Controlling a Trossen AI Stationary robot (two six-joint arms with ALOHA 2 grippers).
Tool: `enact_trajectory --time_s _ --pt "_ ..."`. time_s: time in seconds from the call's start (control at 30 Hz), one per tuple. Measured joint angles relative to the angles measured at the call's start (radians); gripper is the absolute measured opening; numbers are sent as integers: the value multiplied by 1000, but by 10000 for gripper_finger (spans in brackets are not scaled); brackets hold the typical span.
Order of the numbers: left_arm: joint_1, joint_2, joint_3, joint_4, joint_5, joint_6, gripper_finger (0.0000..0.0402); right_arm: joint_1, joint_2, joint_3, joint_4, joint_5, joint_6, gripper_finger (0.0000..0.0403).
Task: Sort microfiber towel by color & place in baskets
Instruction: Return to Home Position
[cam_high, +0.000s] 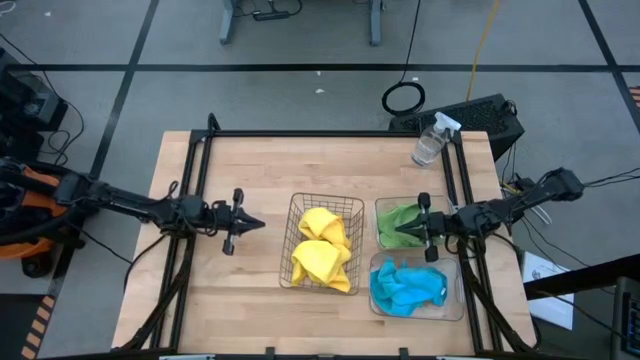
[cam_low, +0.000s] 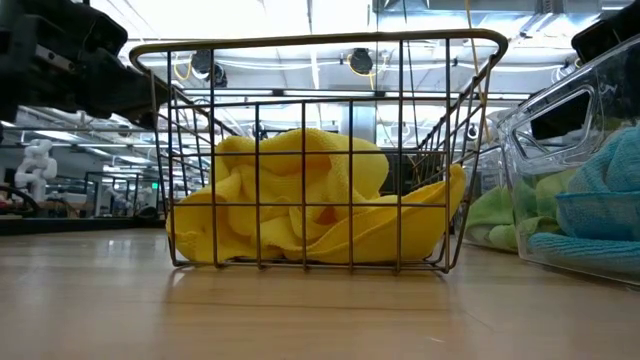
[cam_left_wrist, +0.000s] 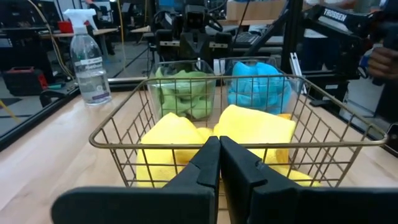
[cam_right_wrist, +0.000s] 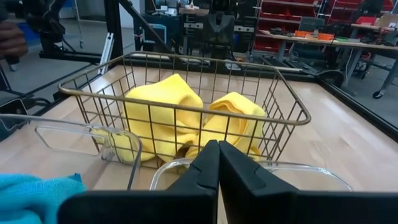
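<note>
Left tool (cam_high: 255, 224): pressed shut, grips nothing, hangs over the left half of the tabletop (cam_high: 250, 170), points at the wire basket (cam_high: 326, 198) mid-tabletop. Right tool (cam_high: 402, 229): likewise closed and empty, above the clear tub (cam_high: 381, 205) of green towels (cam_high: 394, 216) by the right edge. Yellow towels (cam_high: 322, 255) in the wire basket; blue towels (cam_high: 408, 287) in the second tub (cam_high: 458, 312), just beside the first. Spray bottle (cam_high: 432, 140) near the far right corner.

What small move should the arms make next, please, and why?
Probably draw the right end effector back from the green cloth; like the left end effector it is shut and empty, and yellow cloths and blue cloth already lie sorted.
</note>
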Motion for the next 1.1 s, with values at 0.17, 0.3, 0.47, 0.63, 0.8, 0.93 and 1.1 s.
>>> enact_trajectory --time_s 0.17,0.3,0.47,0.63,0.8,0.93,1.1 --pt "0 -106 0 -98 0 -1 17 0 -63 0 -50 0 -1 0" --pt "-1 -190 0 -172 0 0 17 0 -117 0 -87 -17 -25 0" --pt "-1 -277 0 -265 0 0 17 0 -199 0 -96 -123 -85 0" --pt "0 -355 -1 -340 -5 8 17 0 -261 1 -125 -145 -132 0" --pt "0 -439 -1 -390 -5 7 17 -2 -303 1 -128 -158 -189 0" --pt "0 -508 -1 -443 -5 2 17 -2 -301 1 -129 -159 -194 0" --pt "-1 -587 -2 -501 -5 -1 17 -2 -301 1 -132 -179 -204 0"
